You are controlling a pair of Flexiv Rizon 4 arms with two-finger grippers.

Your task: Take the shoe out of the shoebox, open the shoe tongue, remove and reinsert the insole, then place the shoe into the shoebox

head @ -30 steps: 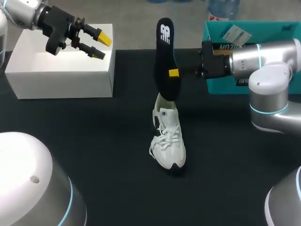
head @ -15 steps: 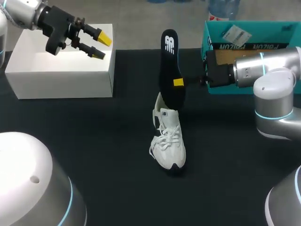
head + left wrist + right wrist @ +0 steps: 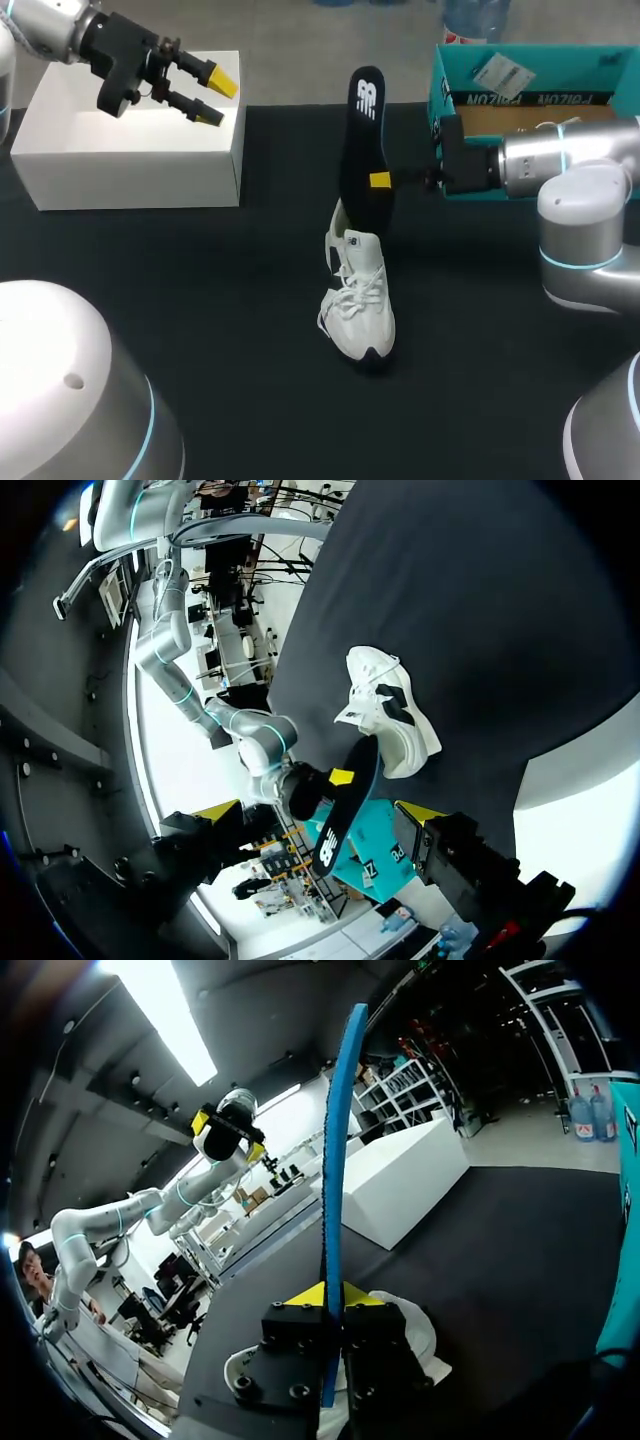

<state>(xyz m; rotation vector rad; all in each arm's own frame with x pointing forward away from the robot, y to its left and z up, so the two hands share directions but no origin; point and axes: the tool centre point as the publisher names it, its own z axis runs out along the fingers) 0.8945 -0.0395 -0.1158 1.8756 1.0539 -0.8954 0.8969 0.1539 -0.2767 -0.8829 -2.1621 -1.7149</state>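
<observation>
One shoe (image 3: 412, 1332) (mostly behind pincer (image 3: 327, 1295))

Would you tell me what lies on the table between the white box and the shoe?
Nothing: the head view shows bare table between white box and shoe; the right hand holds the insole upright.

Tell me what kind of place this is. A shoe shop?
Probably not a shop, more likely a robot practice lab. My right tool pinches a black insole by a white shoe on a black table, with a teal shoebox nearby, and my left tool hangs over a white box.
</observation>
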